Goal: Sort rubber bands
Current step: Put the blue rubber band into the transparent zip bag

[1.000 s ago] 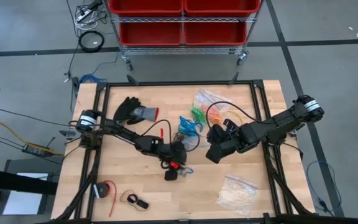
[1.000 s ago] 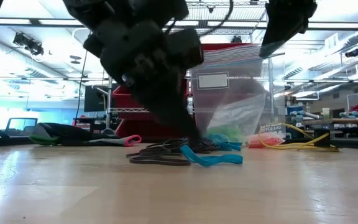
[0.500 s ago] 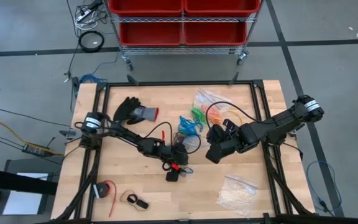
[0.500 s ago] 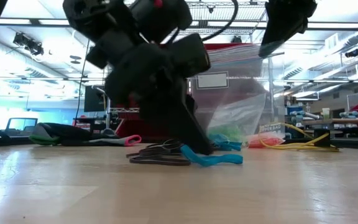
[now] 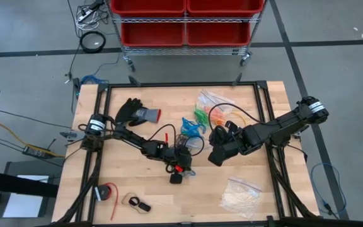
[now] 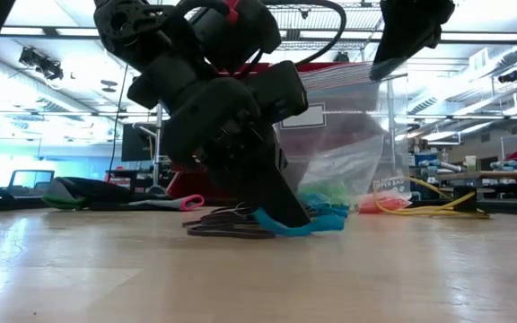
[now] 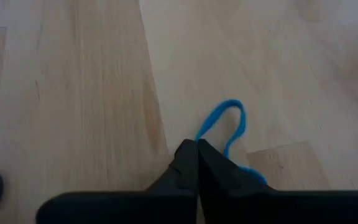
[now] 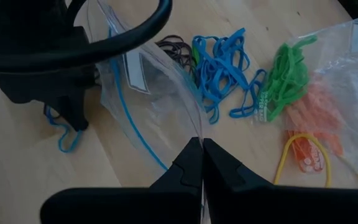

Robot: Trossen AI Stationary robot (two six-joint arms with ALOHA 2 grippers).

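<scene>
**Left gripper clamped on blue band; right gripper holding bag**

We find the left gripper (image 7: pixel 197 149) down at the table (image 5: pixel 131 183), fingers closed on one blue rubber band (image 7: pixel 227 124) lying on the wood. The right gripper (image 8: pixel 202 146) is clenched on the edge of a clear plastic bag (image 8: pixel 143 99), lifted off the table. The remaining rubber bands (image 8: pixel 225 59) lie heaped beside it: blue, green, orange, black.
</scene>
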